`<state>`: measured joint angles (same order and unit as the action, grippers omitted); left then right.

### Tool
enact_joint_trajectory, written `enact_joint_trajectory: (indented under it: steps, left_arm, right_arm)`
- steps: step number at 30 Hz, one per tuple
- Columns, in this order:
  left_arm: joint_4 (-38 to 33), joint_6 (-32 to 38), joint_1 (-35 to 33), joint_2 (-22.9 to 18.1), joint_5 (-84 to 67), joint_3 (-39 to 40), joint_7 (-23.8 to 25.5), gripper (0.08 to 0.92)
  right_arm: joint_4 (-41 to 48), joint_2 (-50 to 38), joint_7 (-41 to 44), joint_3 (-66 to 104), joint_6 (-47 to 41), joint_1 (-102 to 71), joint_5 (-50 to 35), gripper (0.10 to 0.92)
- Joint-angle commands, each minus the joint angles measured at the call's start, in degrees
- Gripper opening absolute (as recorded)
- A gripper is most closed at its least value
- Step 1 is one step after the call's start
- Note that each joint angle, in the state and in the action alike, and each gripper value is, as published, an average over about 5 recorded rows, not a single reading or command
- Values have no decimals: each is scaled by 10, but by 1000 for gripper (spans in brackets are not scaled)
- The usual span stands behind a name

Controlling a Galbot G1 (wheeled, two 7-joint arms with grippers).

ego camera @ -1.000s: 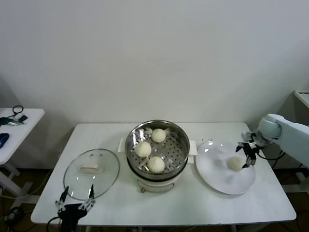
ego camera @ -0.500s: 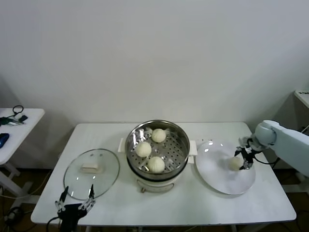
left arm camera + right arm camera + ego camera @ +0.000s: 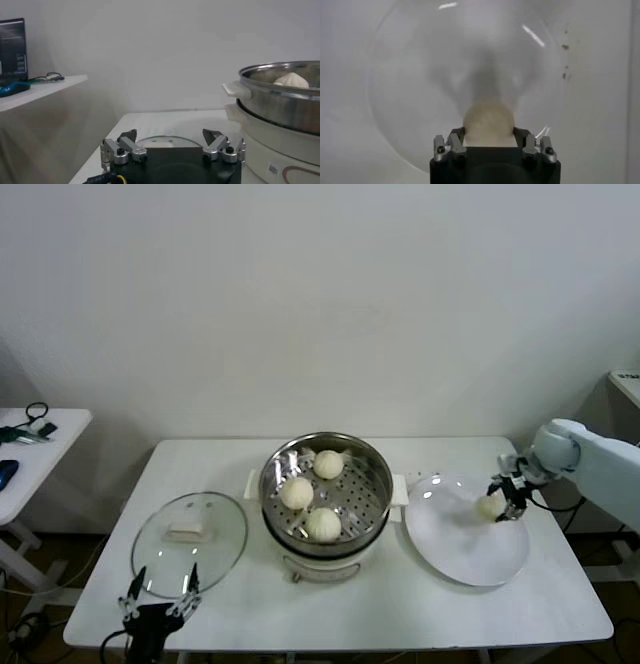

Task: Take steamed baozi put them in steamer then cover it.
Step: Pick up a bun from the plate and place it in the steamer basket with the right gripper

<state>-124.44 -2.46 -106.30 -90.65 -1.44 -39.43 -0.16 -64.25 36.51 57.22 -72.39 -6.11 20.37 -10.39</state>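
Three baozi (image 3: 323,524) lie on the perforated tray of the steel steamer (image 3: 275,469) at the table's middle. My right gripper (image 3: 505,502) is shut on the fourth baozi (image 3: 489,505) and holds it a little above the white plate (image 3: 466,549). In the right wrist view the bun (image 3: 488,121) sits between the two fingers (image 3: 456,137). The glass cover (image 3: 190,530) with its white handle lies flat left of the steamer. My left gripper (image 3: 160,596) is open and empty at the table's front left edge, just short of the cover (image 3: 165,142).
The steamer's rim (image 3: 280,80) shows in the left wrist view with one bun (image 3: 291,80) inside. A small side table (image 3: 30,434) with cables stands far left. Another surface's corner (image 3: 626,384) is at the far right.
My right gripper has closed on the bun and lifted it slightly off the plate, toward the plate's far right. The left arm has not moved.
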Motion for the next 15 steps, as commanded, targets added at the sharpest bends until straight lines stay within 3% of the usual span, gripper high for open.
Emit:
enact_joint_trajectory:
  steps: [1, 9, 15]
  left_arm:
    - [0, 0, 0, 0, 0, 1, 0, 823]
    - [-4, -2, 0, 5, 0, 3, 0, 823]
    - [-10, -3, -2, 9, -1, 3, 1, 823]
  right_arm:
    - [-154, 38, 1, -261, -37, 361, -217, 662]
    - [-237, 149, -25, -255, -103, 458, -369, 662]
    - [-250, 205, -85, -201, -153, 367, -389, 662]
